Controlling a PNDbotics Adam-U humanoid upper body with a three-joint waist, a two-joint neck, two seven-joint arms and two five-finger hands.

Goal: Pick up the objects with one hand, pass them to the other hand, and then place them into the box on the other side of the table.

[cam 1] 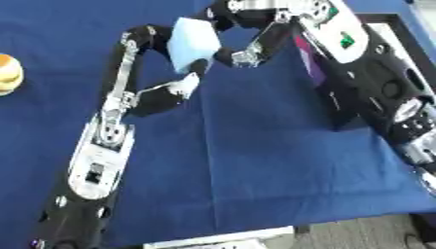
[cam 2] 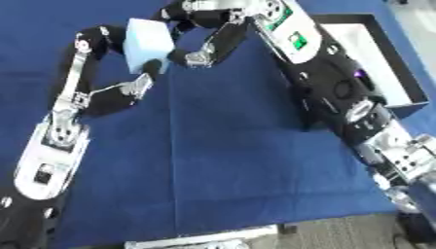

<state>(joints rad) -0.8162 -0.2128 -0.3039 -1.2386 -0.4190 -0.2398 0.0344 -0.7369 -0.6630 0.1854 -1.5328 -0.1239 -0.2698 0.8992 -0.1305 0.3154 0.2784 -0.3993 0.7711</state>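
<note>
Here, a deep blue cloth-covered table (cam 1: 255,160), smooth apart from a few faint fold lines, is filling most of both views. Near the upper middle of the frame a pale blue, soft-edged block (cam 1: 192,43), matte and roughly square-faced like a sponge or foam pad, is being held above the cloth between both hands. The left hand (cam 1: 162,73), black with silver joints, is reaching up from the lower left on a long glossy black and white arm; its fingers are curling round the block's left and lower edges, with a black fingertip lying just under the lower corner. The right hand (cam 1: 243,41) is coming in from the upper right, its dark fingers bending against the block's right side and top corner, so both hands are grasping the block. The block itself is looking plain and uniform in colour, lighter on its broad face and slightly shaded along one narrow side. The right eye view is showing a shallow rectangular box (cam 2: 388,63) with black walls and a white floor at the upper right, beside the right arm, which the left eye view is mostly cutting off. The left eye view alone is showing a rounded orange and cream object (cam 1: 9,74) at the left edge.
</note>
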